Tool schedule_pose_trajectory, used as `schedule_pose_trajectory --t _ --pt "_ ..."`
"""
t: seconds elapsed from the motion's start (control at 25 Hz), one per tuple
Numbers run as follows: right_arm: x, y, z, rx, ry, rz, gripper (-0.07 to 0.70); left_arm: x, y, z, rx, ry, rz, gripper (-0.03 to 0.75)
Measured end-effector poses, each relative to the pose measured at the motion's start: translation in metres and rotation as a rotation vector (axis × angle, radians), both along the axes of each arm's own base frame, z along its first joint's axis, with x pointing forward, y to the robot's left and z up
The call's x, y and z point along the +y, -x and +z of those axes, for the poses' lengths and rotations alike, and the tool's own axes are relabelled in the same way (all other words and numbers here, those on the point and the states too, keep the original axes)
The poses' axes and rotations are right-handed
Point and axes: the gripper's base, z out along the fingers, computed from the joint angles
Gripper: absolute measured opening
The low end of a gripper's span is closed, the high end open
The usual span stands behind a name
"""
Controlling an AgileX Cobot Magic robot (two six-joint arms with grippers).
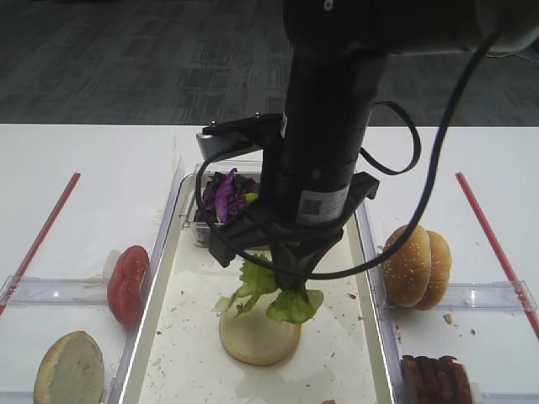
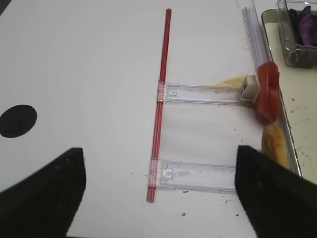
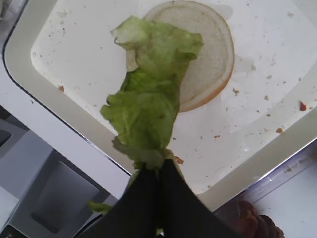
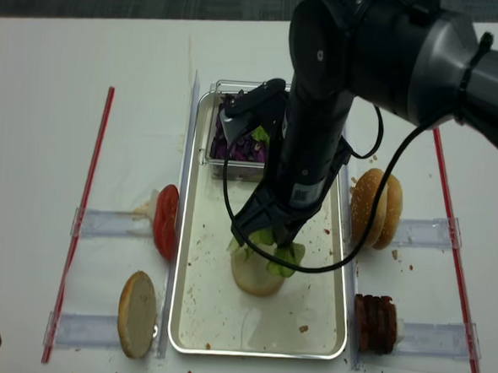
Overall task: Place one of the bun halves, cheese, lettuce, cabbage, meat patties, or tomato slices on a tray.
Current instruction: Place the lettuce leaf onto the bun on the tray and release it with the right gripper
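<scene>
My right gripper (image 1: 290, 276) (image 3: 159, 166) (image 4: 273, 243) is shut on a light green ruffled lettuce (image 1: 276, 295) (image 3: 148, 99) (image 4: 272, 254) leaf. The leaf hangs from the fingertips over a pale flat bun half (image 1: 259, 338) (image 3: 210, 64) (image 4: 256, 280) that lies on the silvery tray (image 1: 181, 353) (image 3: 74, 54) (image 4: 207, 312). Whether the leaf's lower end rests on the bun's top I cannot tell. My left gripper (image 2: 157, 161) stands open above the white table left of the tray, with nothing between its fingers.
A clear box of purple cabbage (image 1: 223, 198) (image 4: 235, 139) sits at the tray's far end. A tomato slice (image 1: 126, 284) (image 4: 166, 221) and a bun half (image 1: 69, 368) (image 4: 137, 313) stand in racks on the left; sesame buns (image 1: 417, 265) (image 4: 376, 209) and meat patties (image 1: 436, 377) (image 4: 376, 323) stand on the right.
</scene>
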Motion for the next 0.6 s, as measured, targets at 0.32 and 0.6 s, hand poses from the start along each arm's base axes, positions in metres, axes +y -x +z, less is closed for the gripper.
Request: schedule_pose_trajectory --t 0.32,0.6 --pt "0.004 -0.005 -0.020 0.032 0.035 0.010 0.041 0.000 0.000 0.000 0.000 0.000 0.000 0.599" --pt "0.006 -0.008 -0.031 0.048 0.056 0.029 0.041 0.000 0.000 0.000 0.000 0.000 0.000 0.599"
